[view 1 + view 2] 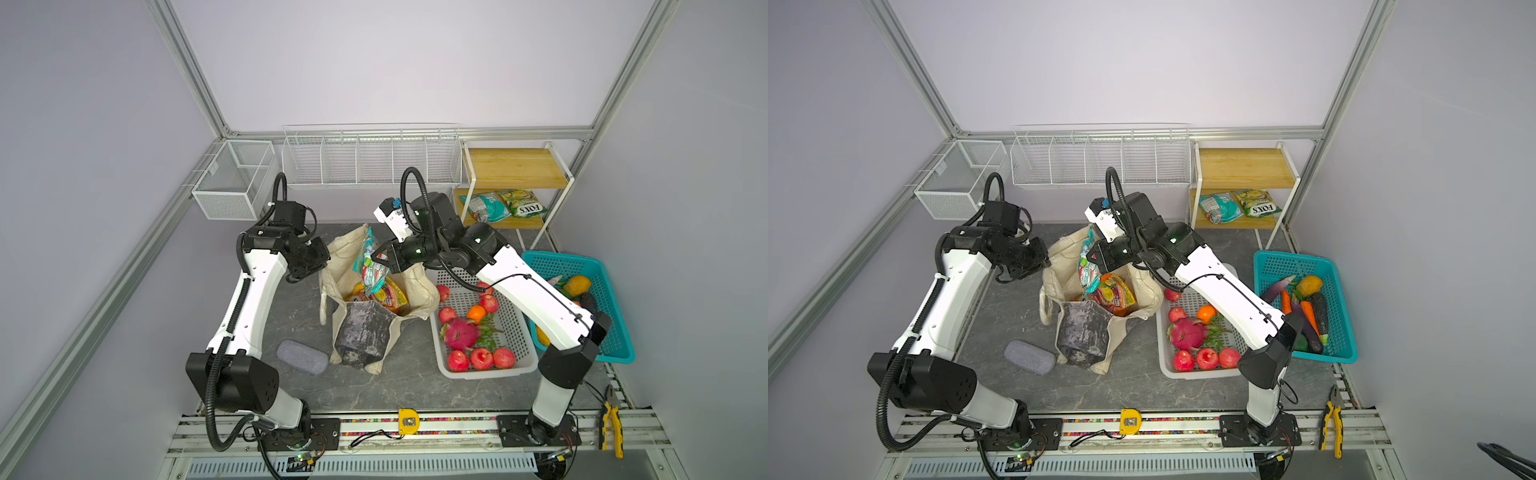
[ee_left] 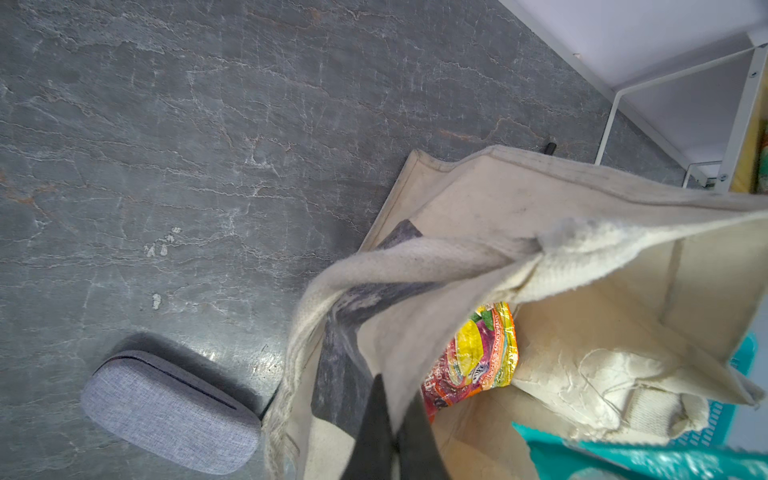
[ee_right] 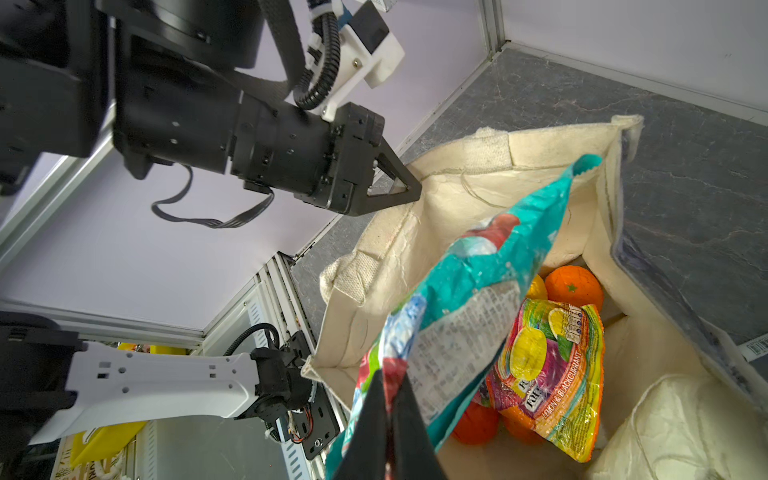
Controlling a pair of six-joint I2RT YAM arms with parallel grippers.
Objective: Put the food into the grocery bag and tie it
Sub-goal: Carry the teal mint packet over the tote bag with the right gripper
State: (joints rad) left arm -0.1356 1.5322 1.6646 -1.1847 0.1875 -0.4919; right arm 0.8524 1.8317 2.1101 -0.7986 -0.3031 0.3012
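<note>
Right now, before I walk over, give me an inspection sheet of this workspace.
Surface: grey marbled tabletop, no spills seen.
Job's things: grocery bag open, holding oranges and an orange-pink packet; fruit in the white basket, vegetables in the teal basket, two packets on the shelf.
Clutter: grey fabric case beside the bag; pliers and tape measure on the front rail.
Grippers: left gripper shut on the bag's rim; right gripper shut on a teal packet at the bag's mouth.
Cables: black conduit loops above each arm; loose wires by the rail.
Surroundings: wire baskets along the back wall.
</note>
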